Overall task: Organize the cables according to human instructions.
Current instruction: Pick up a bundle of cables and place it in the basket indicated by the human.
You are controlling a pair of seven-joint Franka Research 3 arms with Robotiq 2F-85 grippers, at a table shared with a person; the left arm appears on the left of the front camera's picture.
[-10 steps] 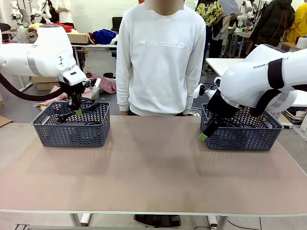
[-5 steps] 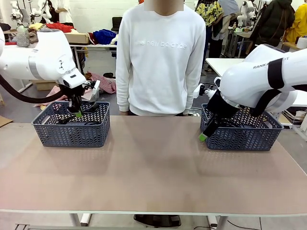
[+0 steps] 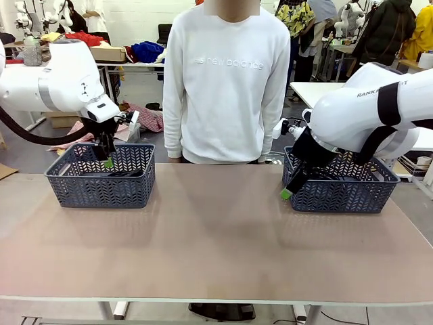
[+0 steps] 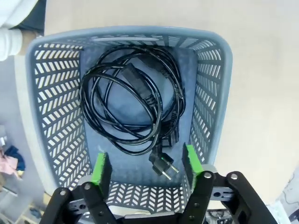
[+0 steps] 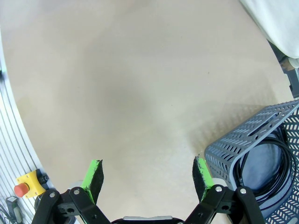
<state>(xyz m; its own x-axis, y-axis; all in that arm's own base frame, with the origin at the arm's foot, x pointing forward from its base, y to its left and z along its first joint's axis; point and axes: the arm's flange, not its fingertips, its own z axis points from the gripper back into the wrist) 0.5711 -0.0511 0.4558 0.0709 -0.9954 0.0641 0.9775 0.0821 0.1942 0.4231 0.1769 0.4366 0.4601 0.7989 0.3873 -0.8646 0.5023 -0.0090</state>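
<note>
Cables (image 4: 133, 105): black coils lie loose on the floor of the left grey basket (image 3: 100, 177), plug end (image 4: 164, 166) pointing toward the near wall in the left wrist view. More black cable (image 5: 261, 170) sits coiled in the right grey basket (image 3: 345, 189), seen against that basket's inner wall in the right wrist view.

Left gripper (image 4: 145, 170) hangs over the left basket, jaws spread wide, green pads (image 4: 100, 168) either side of the plug end, nothing between them. From the front view it hovers just above the basket's rim (image 3: 107, 161).

Right gripper (image 5: 147, 179) has jaws wide apart, empty, bare counter (image 3: 216, 230) below it, one pad just beside the right basket's outer wall. In the front view its green tip sits at that basket's left near corner (image 3: 287, 194).

Baskets stand well apart, one at each far end of the counter. Person in a white sweatshirt (image 3: 226, 81) stands at the far side between them, hands only partly visible.
</note>
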